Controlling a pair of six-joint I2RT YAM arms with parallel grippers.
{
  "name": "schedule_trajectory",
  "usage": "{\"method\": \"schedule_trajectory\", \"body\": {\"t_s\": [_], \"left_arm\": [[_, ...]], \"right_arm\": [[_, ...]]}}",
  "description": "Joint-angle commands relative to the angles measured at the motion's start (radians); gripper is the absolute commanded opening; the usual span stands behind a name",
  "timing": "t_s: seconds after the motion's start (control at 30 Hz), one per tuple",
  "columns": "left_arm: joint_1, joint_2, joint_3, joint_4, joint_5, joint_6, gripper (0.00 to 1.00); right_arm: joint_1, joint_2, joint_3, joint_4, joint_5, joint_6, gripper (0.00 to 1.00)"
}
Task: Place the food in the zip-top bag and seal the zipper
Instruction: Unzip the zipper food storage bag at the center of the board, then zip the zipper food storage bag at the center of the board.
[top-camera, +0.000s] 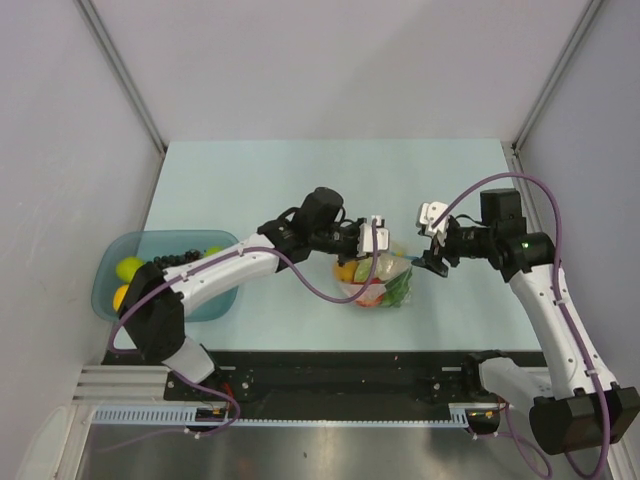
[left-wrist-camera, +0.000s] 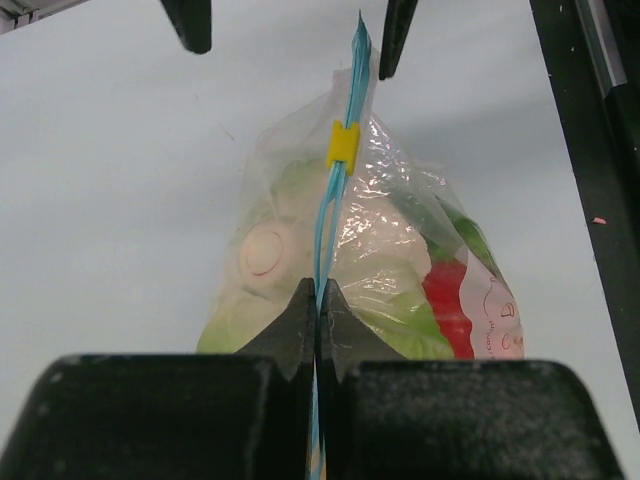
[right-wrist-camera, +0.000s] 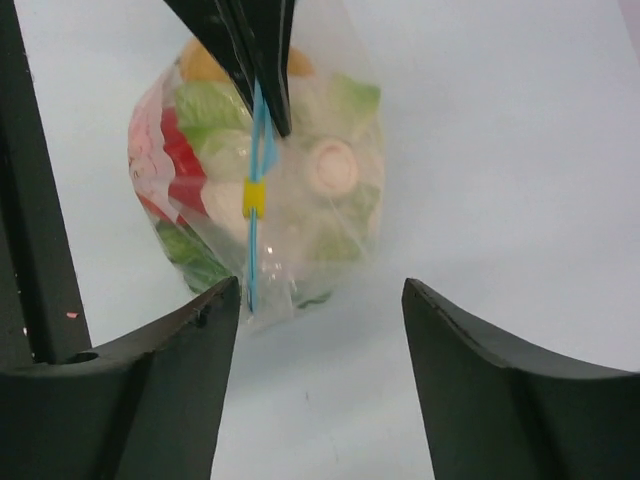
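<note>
The zip-top bag (top-camera: 380, 282) lies mid-table, stuffed with food: green lettuce (left-wrist-camera: 395, 310), a red piece (left-wrist-camera: 445, 300) and a pale round piece (left-wrist-camera: 265, 250). Its zipper (left-wrist-camera: 335, 200), a light-blue strip carrying a yellow slider (left-wrist-camera: 342, 143), runs along the top edge. My left gripper (left-wrist-camera: 318, 290) is shut on one end of that strip. At the other end my right gripper (right-wrist-camera: 320, 300) stands open, and the strip's end (right-wrist-camera: 250, 290) sits just inside its left finger (right-wrist-camera: 200, 330). The zipper (right-wrist-camera: 258, 140) looks open between the slider and my left gripper.
A teal bowl (top-camera: 100, 285) at the left holds yellow-green fruits (top-camera: 130, 267), partly under my left arm. A black rail (top-camera: 350, 370) runs along the near table edge. Grey walls stand on three sides.
</note>
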Motion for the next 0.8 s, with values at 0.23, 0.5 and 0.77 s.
{"method": "schedule_trajectory", "body": {"t_s": [0.23,0.5,0.77], "left_arm": [[-0.004,-0.034,0.063,-0.009,0.013,-0.017,0.00],[-0.013,-0.009,0.082,0.003,-0.007,-0.050,0.00],[-0.023,0.003,0.114,0.021,-0.007,-0.076,0.28]], "right_arm": [[-0.028,-0.007,-0.008,-0.021,-0.066,-0.008,0.39],[0.003,0.001,-0.028,-0.017,-0.077,-0.053,0.28],[0.013,0.001,-0.035,0.002,-0.057,-0.070,0.00]]}}
